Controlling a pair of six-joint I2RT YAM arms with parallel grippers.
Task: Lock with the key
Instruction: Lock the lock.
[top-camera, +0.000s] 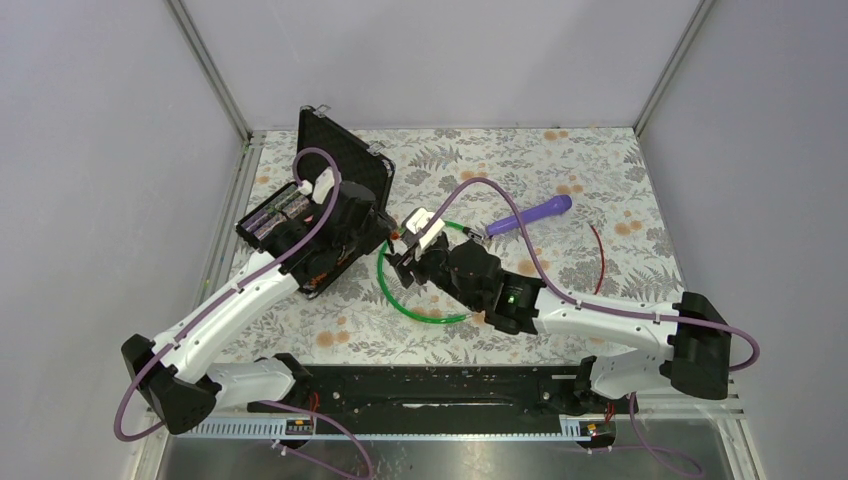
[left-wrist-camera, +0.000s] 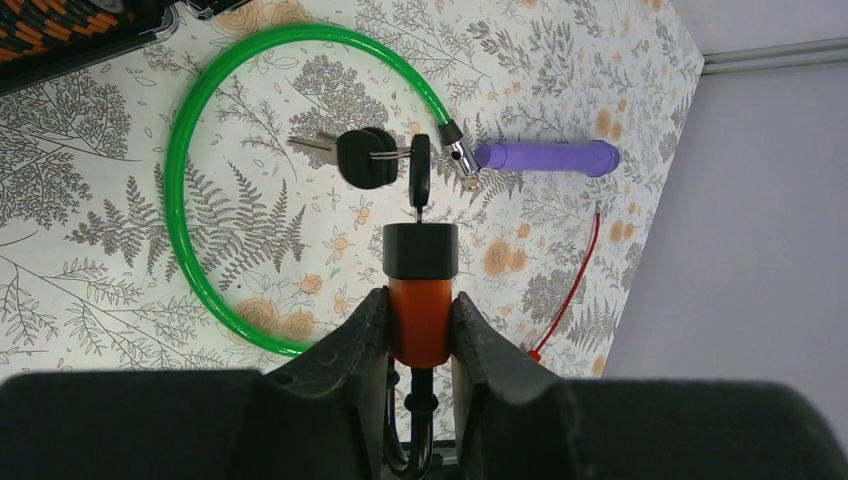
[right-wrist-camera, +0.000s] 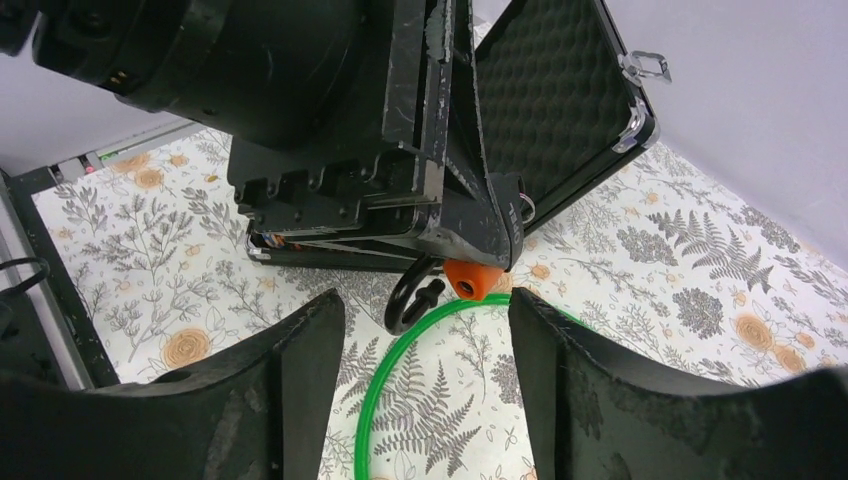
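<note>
Left gripper clamped on the orange body of the lock, mid-tabletop, just right of the open black case. Key apparently seated in the lock's black end, with spare keys on a ring trailing left of it. Green cable looped flat on the floral tabletop. Metal tip of the cable lying free, apart from the lock and touching or just beside the near end of a purple handle. Thin red wire farther right. Right gripper spread apart, holding nothing, above the cable and facing the lock from the right.
</note>
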